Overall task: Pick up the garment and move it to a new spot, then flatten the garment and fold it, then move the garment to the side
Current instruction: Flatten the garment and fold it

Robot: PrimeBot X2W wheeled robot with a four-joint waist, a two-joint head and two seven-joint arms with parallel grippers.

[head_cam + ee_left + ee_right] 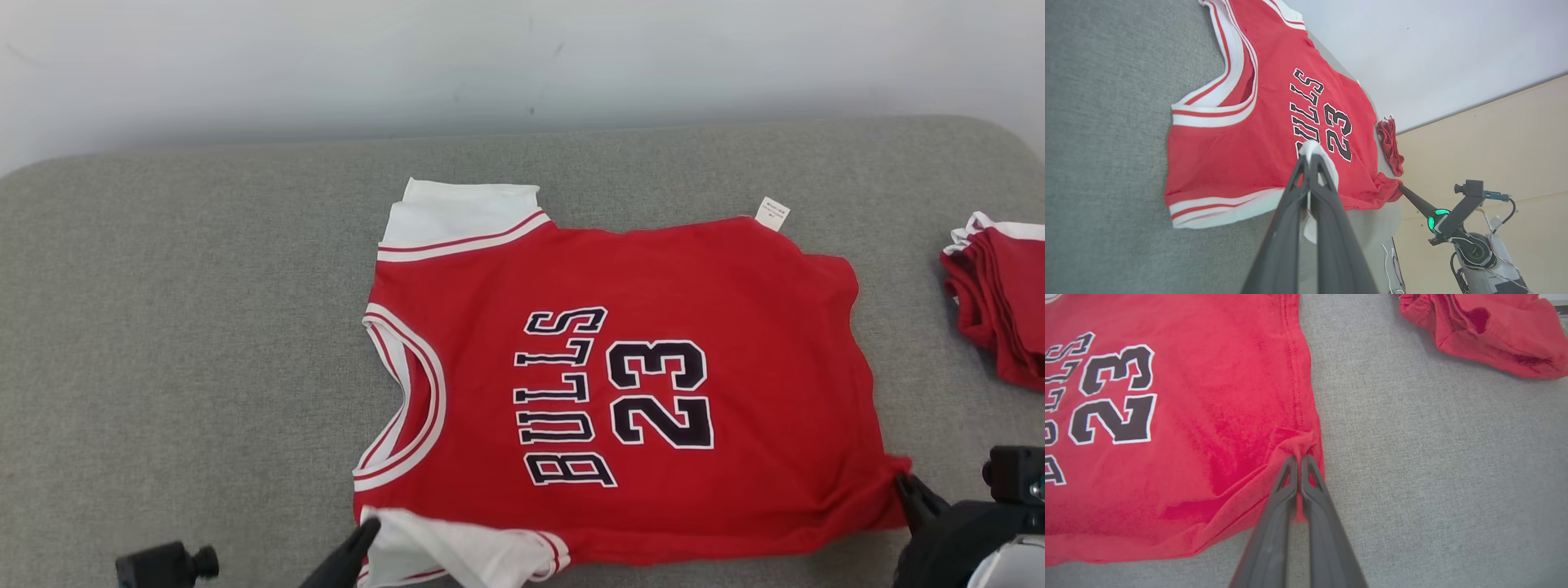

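The garment (653,310) is a red jersey with white sleeves and black "BULLS 23" lettering, spread flat on the grey padded table, neck hole to the left. My left gripper (367,527) is shut on the near white sleeve (1314,153), lifting a fold of it. My right gripper (902,482) is shut on the jersey's near hem corner (1300,447), where the red cloth bunches between the fingers. In the left wrist view the jersey (1241,134) lies ahead and the right arm's gripper (1404,191) shows at its corner.
A pile of folded red garments (1000,298) lies at the table's right edge, seen also as red folded cloth (1486,330). The grey table (180,327) stretches left of the jersey. A white wall stands behind the table.
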